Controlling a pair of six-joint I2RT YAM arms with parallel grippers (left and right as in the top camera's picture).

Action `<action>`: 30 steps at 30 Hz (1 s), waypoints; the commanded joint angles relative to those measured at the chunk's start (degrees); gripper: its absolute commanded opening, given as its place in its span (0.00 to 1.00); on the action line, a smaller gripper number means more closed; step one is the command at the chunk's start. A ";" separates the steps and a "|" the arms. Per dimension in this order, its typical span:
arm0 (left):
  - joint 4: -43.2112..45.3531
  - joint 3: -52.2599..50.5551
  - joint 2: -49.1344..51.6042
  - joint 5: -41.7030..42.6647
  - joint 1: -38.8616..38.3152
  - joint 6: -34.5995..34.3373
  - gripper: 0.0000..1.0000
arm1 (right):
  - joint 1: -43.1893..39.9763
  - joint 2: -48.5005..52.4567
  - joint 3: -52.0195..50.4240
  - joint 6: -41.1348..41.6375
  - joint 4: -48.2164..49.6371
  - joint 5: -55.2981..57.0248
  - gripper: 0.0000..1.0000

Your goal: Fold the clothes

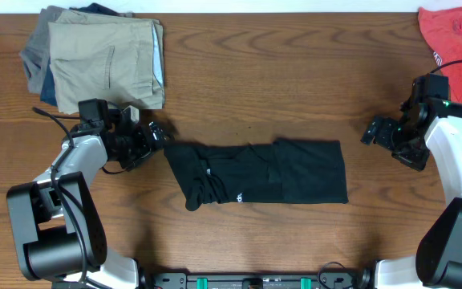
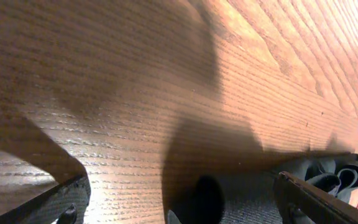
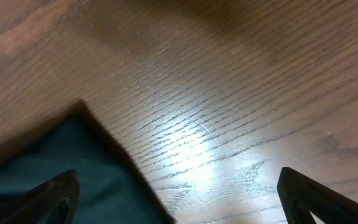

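The clothes (image 1: pixel 263 172) are one black garment lying folded into a long band across the middle of the table, with tiny white print near its lower left. My left gripper (image 1: pixel 157 135) is open just off the band's upper left corner, nothing between its fingers. In the left wrist view, dark fabric (image 2: pixel 253 199) lies low between the spread fingers (image 2: pixel 309 199), with a bunched edge (image 2: pixel 337 174) at the right. My right gripper (image 1: pixel 373 131) is open, apart from the band's upper right corner. The right wrist view shows that corner (image 3: pixel 73 168) beside the left finger (image 3: pixel 48 196).
A stack of folded tan, grey and blue trousers (image 1: pixel 103 60) lies at the back left, close behind my left arm. A red-coral shirt (image 1: pixel 455 40) lies at the back right corner. Bare wooden table (image 1: pixel 295 72) stretches behind the garment.
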 commanded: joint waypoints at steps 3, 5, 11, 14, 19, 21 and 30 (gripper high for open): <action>-0.28 -5.38 5.33 -6.58 0.50 1.60 0.96 | -0.33 -0.85 0.90 -0.66 0.00 0.00 0.99; 0.24 -6.19 5.33 -5.51 0.50 1.77 0.96 | -0.33 -0.85 0.90 -0.68 0.00 0.00 0.99; 3.37 -8.50 5.33 -2.78 0.50 1.77 0.96 | -0.33 -0.85 0.90 -0.66 0.00 0.00 0.99; 4.02 -8.74 5.35 -0.72 0.50 1.75 0.96 | -0.33 -0.85 0.90 -0.68 0.00 0.00 0.99; 2.36 -8.74 5.35 2.49 0.44 1.70 0.96 | -0.33 -0.85 0.90 -0.68 0.00 0.00 0.99; 1.29 -8.74 5.35 3.17 0.04 1.70 0.96 | -0.33 -0.85 0.90 -0.68 0.00 0.00 0.99; -0.07 -8.74 5.38 3.17 -5.64 1.70 0.96 | -0.33 -0.85 0.90 -0.68 0.00 0.00 0.99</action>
